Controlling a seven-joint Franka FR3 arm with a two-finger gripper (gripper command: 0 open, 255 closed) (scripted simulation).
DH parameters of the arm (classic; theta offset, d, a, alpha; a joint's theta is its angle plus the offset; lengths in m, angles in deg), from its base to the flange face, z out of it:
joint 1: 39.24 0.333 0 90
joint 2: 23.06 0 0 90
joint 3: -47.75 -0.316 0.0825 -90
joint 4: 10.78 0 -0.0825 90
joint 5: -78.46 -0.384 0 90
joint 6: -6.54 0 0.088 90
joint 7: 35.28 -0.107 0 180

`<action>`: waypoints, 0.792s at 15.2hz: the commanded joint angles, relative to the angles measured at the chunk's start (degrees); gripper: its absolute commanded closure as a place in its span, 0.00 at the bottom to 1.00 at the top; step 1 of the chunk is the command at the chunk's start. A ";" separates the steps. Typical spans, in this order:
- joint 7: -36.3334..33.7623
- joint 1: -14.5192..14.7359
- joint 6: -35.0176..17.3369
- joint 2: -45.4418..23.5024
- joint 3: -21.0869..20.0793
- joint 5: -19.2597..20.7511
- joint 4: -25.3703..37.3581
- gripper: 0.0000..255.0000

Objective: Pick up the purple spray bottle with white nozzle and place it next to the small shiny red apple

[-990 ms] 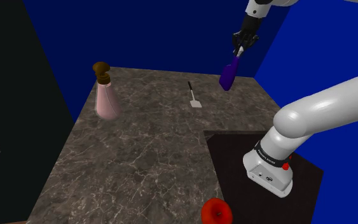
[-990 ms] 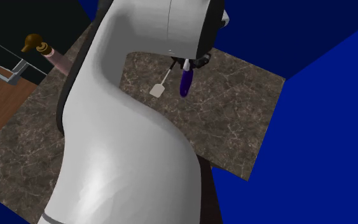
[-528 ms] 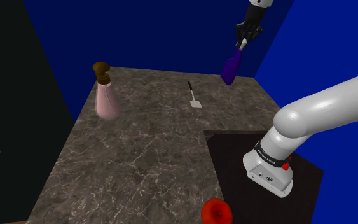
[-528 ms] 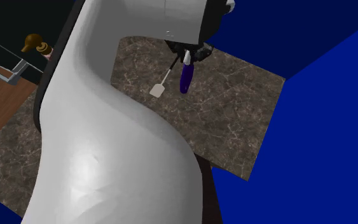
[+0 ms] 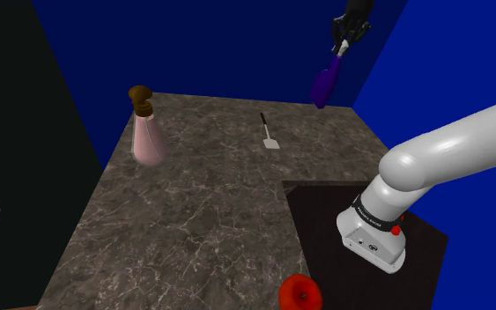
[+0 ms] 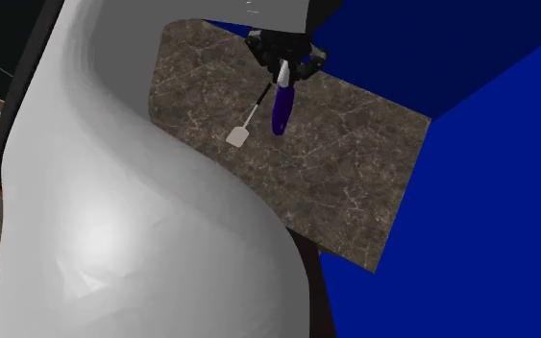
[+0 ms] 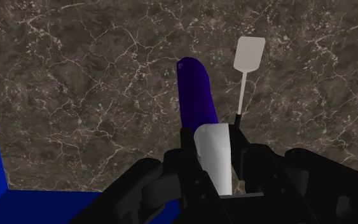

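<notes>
Purple spray bottle (image 7: 196,89) hangs clamped by its white nozzle (image 7: 212,159) between the two fingers of my gripper (image 7: 212,137), with its body pointing away from my hand at the dark marbled countertop (image 7: 75,95), which it does not touch. Compared with half a second ago I have carried it higher. In the shoulder view it now sits at the upper right of the frame, wholly against the blue wall (image 5: 193,44) above the counter's far edge, and a second ago its base overlapped the stone. Beyond the bottle, the wrist view shows a white spatula (image 7: 249,57) lying flat on the counter close beside it. In the second exterior view the spatula lies at the lower left of the bottle. Further off, the shoulder view shows a pink flask (image 5: 147,132) with a brown stopper standing upright at the upper left of the counter. That view also shows the red apple (image 5: 299,292) at the bottom edge, beside my dark stand (image 5: 316,220) and well apart from the bottle. In the second exterior view my white arm (image 6: 114,211) now covers the left side of the frame, including the upper left corner where the flask showed a second ago.
</notes>
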 commanded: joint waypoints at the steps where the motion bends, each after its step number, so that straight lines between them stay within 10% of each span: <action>1: 0.11 0.05 1.48 -0.62 0.00 -0.09 2.10 1.00; 12: 0.52 0.30 9.78 -3.38 -0.17 -0.52 13.15 1.00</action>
